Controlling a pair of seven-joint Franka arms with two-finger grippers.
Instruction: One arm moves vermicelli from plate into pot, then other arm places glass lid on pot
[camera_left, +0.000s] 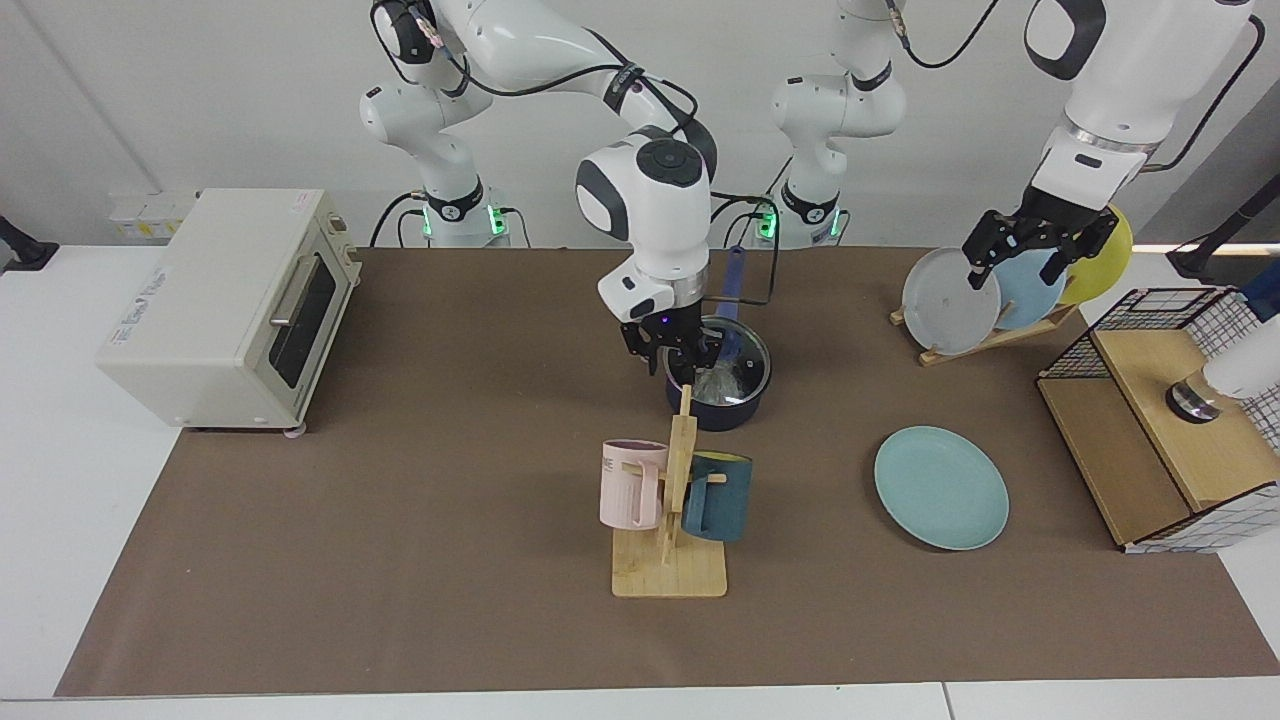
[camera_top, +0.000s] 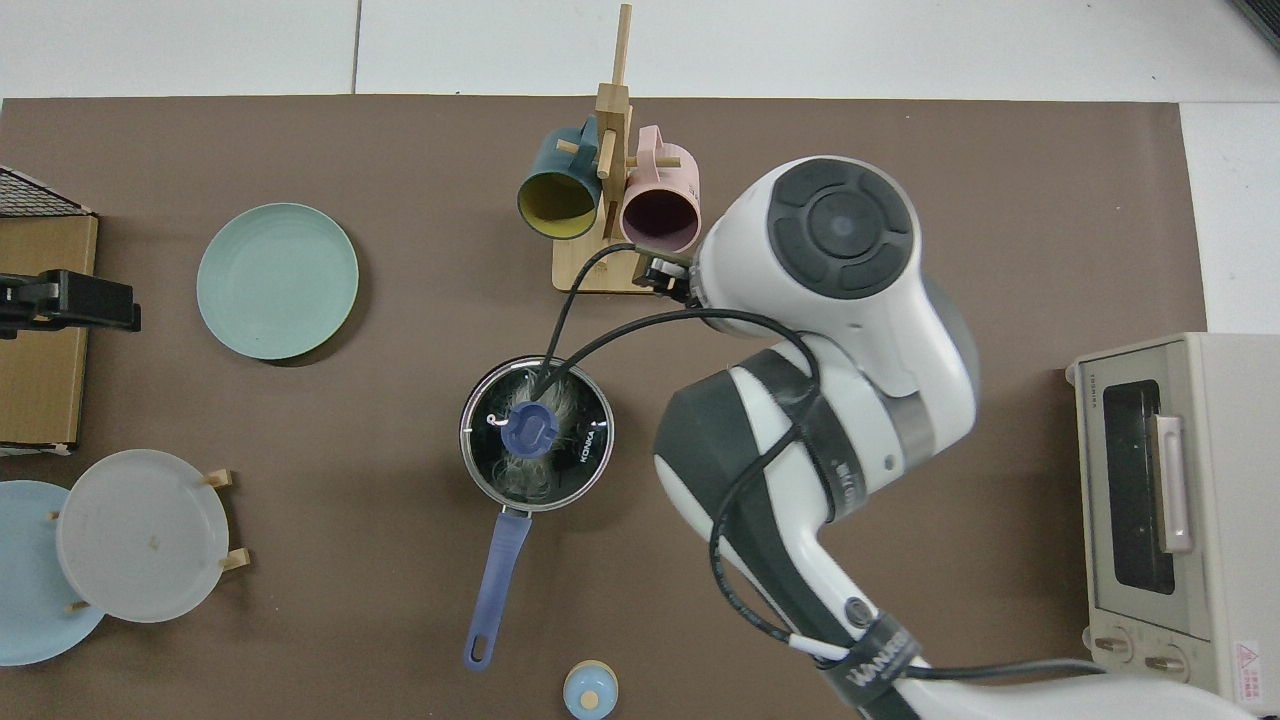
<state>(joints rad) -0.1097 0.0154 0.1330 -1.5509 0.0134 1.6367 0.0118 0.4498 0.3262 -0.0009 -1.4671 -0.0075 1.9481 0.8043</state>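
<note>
Top view shows the glass lid (camera_top: 537, 432) seated on the pot (camera_top: 478, 470), metal rim matching the pot's rim all round, blue knob at centre. The vermicelli (camera_top: 560, 415) lies inside the pot, visible through the glass. The plate (camera_top: 277, 280) is bare and sits well apart from the pot on the bench (camera_top: 900, 130).

Both steps of the task appear complete: noodles transferred, lid placed. Only clearing the arm appears to be left.

The right tool (camera_left: 678, 347) hangs just beside and above the pot's rim, fingers spread, holding nothing; the lid's knob is free. The left tool (camera_left: 1035, 243) waits raised in front of the plate rack (camera_left: 985, 335), fingers spread, holding nothing.
</note>
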